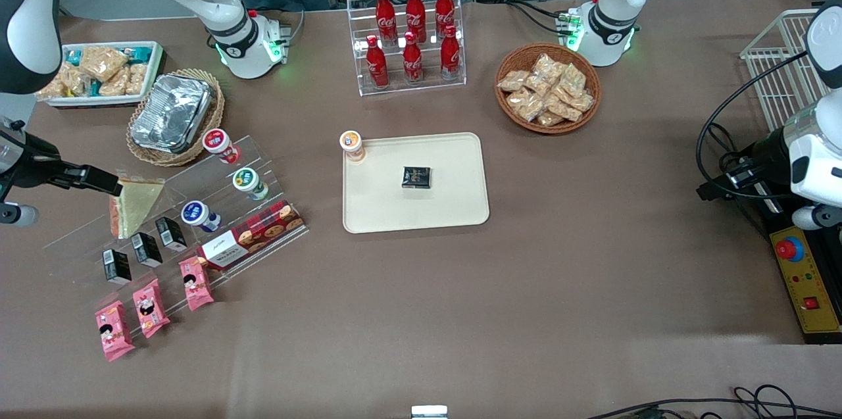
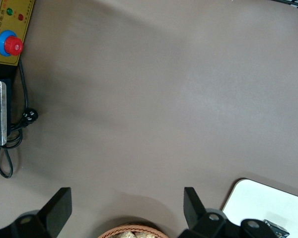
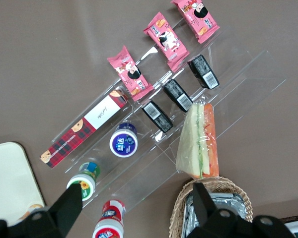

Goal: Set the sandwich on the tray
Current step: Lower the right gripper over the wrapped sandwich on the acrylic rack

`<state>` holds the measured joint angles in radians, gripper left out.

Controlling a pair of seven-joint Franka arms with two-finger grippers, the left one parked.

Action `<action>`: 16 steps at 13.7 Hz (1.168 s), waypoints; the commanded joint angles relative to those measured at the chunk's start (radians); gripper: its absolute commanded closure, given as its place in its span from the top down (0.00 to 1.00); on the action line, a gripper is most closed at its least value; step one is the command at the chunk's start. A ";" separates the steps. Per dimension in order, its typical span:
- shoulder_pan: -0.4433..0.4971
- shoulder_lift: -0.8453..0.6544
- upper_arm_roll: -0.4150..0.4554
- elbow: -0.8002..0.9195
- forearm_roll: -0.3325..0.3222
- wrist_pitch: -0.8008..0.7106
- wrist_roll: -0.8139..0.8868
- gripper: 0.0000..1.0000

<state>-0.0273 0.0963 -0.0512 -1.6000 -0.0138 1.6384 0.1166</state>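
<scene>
Hovering open, gripper (image 3: 134, 198) faces sandwich (image 3: 200, 141) — pale, orange-edged wedge.

The right arm extends over the working arm's end of the table, forearm roughly level. Its gripper (image 1: 118, 186) points down toward the table surface. The two black fingers (image 3: 69, 206) stand wide apart and hold nothing between them. The wrist is bent downward.

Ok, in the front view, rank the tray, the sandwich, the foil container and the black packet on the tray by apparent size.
1. tray
2. foil container
3. sandwich, clearly smaller than the foil container
4. black packet

The gripper, fingers open, hovers high above the table, clear of the sandwich on the acrylic shelf.
</scene>
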 commanded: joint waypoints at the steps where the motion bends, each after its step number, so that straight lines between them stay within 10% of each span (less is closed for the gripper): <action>1: 0.000 0.006 0.001 0.000 -0.011 0.027 0.014 0.99; 16: -0.023 0.025 -0.013 0.006 -0.009 0.041 0.003 0.99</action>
<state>-0.0308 0.1182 -0.0538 -1.6001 -0.0148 1.6736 0.1153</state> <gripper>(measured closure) 0.013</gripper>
